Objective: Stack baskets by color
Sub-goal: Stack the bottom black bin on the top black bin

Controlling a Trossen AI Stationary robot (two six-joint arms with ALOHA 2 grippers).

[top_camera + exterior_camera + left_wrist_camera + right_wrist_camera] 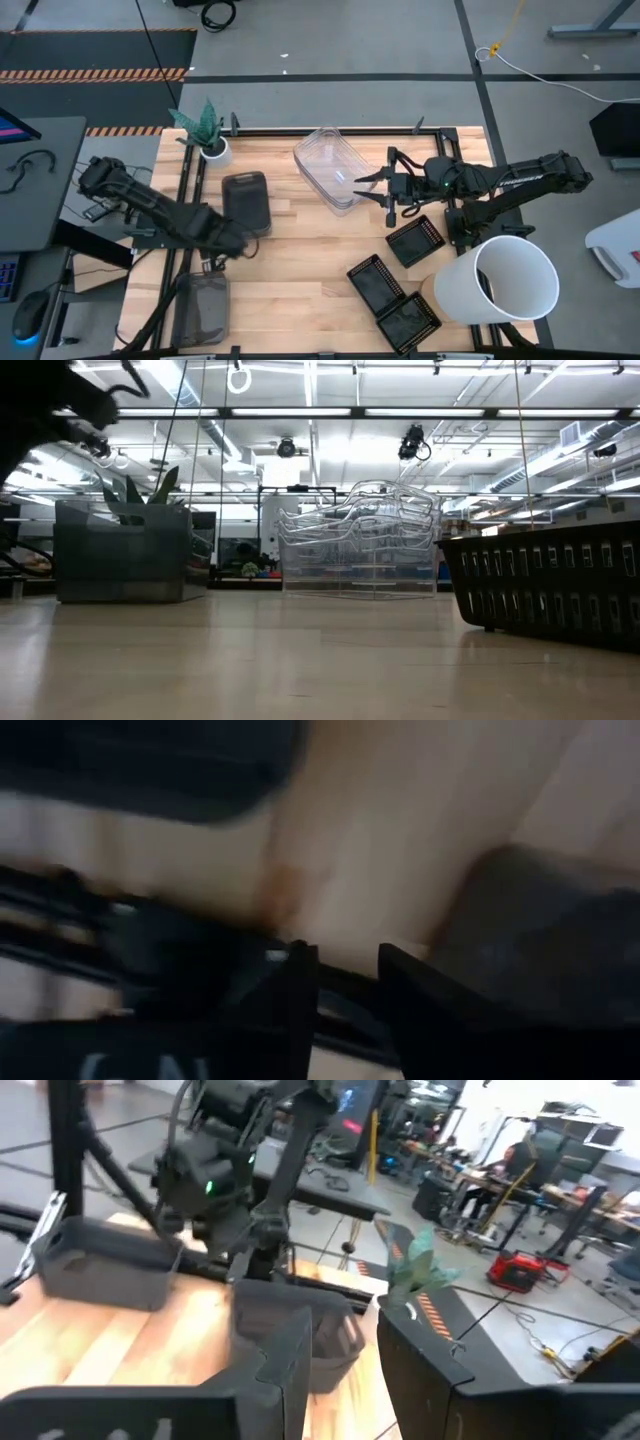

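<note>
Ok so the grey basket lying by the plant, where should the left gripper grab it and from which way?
Probably on a long rim wall of the grey basket, coming straight down from above. It sits upright and open-topped, its long sides running away from the table's front, so one finger can drop inside and one outside. The side facing the left gripper looks free; the clear baskets stand apart on the other side.

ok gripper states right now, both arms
left gripper: fingers apart, nothing seen between them.
right gripper: open beside the clear baskets, holding nothing.
</note>
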